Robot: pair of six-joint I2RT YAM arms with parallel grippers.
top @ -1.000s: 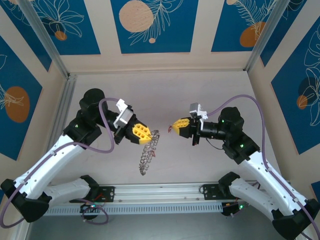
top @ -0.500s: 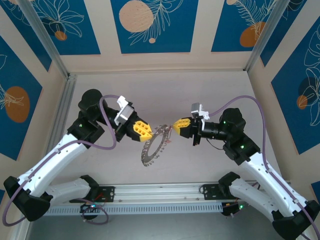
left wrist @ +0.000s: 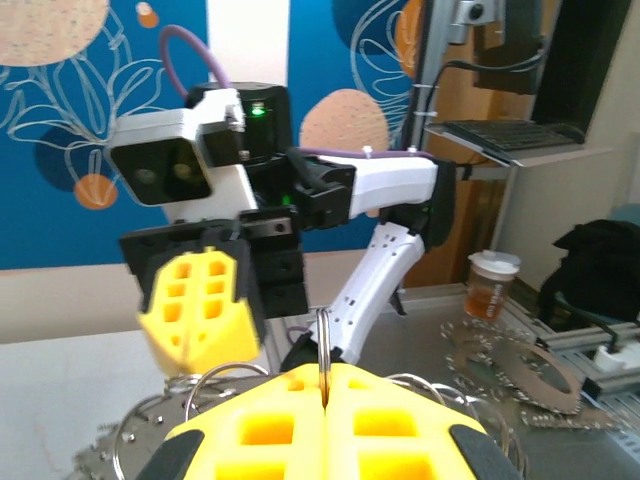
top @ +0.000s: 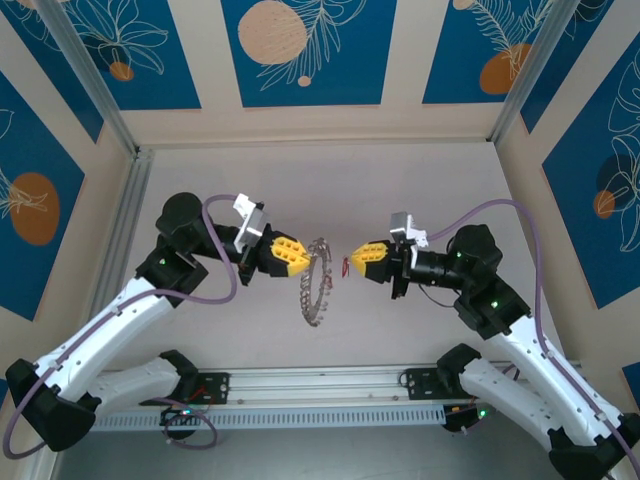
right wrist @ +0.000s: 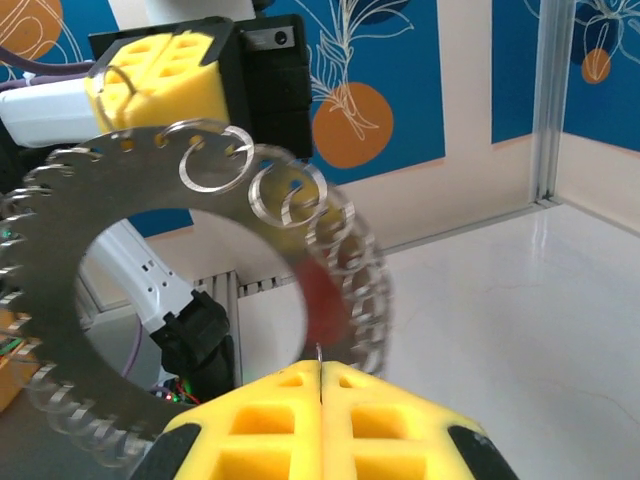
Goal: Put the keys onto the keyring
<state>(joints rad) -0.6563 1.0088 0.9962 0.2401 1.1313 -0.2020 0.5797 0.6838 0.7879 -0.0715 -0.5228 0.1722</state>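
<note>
— Where is the keyring (top: 318, 282)?

— Up off the table (top: 400, 190), mid-scene, hanging between the two arms. From above it stands nearly edge-on, with small rings (top: 309, 303) fringing its rim all round.

— Who has it?

— The left gripper (top: 300, 257). Its yellow fingers are pressed together on the ring's upper left edge. In the left wrist view a thin strip of the ring rises straight out of the seam between them.

— And the right gripper (top: 357, 261)?

— Just right of the ring, pointing at it. Its fingers are pinched tight too, with a red piece (top: 345, 267) at their tips. In the right wrist view a thin metal stub pokes up from the seam, with a red blur just beyond it.

— Is the red piece touching the ring?

— I cannot tell. From above there is a narrow gap. From the right wrist the red blur overlaps the ring's lower right rim, and the ring's open middle faces that camera.

— Anything else about the small rings?

— They are small silvery loops, packed close along the rim.
</note>
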